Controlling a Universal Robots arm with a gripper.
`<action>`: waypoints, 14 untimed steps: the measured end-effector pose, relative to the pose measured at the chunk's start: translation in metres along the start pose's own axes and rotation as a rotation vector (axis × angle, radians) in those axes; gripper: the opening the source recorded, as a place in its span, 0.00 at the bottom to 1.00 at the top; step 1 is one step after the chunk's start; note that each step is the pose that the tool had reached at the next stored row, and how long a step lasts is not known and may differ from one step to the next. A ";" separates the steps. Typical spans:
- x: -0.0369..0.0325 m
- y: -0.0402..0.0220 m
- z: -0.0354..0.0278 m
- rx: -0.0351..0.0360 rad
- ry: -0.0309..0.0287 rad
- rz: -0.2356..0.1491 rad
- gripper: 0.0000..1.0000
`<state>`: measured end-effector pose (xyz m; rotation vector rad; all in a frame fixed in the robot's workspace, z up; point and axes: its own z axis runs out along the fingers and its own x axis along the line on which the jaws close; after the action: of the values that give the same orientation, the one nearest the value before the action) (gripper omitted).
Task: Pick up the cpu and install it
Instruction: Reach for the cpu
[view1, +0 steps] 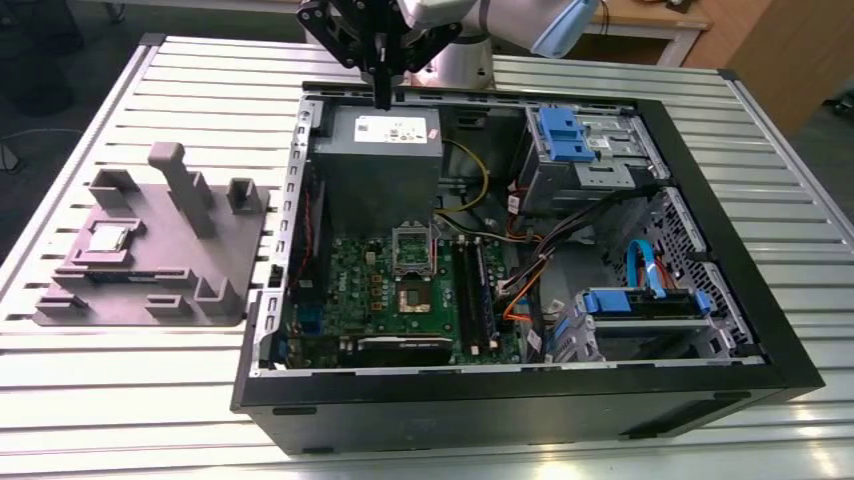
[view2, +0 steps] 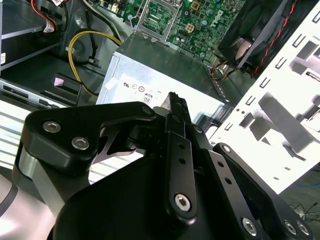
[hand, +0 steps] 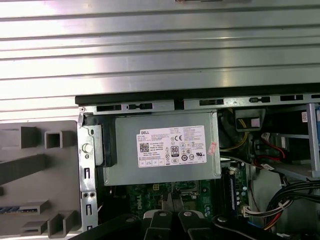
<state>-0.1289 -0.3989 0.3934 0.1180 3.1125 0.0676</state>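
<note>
On the exterior view's left, a grey moulded holder (view1: 200, 275) lies on the slatted metal table (view1: 120, 400). The cpu (view1: 107, 239) rests flat in a recess on the holder's left part, silver top up, well apart from the gripper. Just right of the holder stands the open computer case (view1: 534, 405). At the upper middle of the frame the gripper (view1: 384, 98) hangs over the case's far edge, above the grey power supply (view1: 380, 165). Its 2 thin fingers are pressed together with nothing between them, as the second wrist view also shows. Lower in the case lies the green motherboard (view1: 400, 310) with its bare socket (view1: 411, 262). On the right sit 2 blue drive brackets, 1 upper (view1: 561, 135) and 1 lower (view1: 641, 303).
</note>
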 end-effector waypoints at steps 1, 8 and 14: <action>0.0004 0.0000 0.0000 -0.0001 0.0000 0.000 0.10; 0.0026 -0.0003 -0.0001 -0.0001 0.0000 0.000 0.10; 0.0070 -0.0005 -0.0002 0.0000 0.0000 0.000 0.10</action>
<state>-0.1359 -0.3989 0.3934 0.1180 3.1125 0.0676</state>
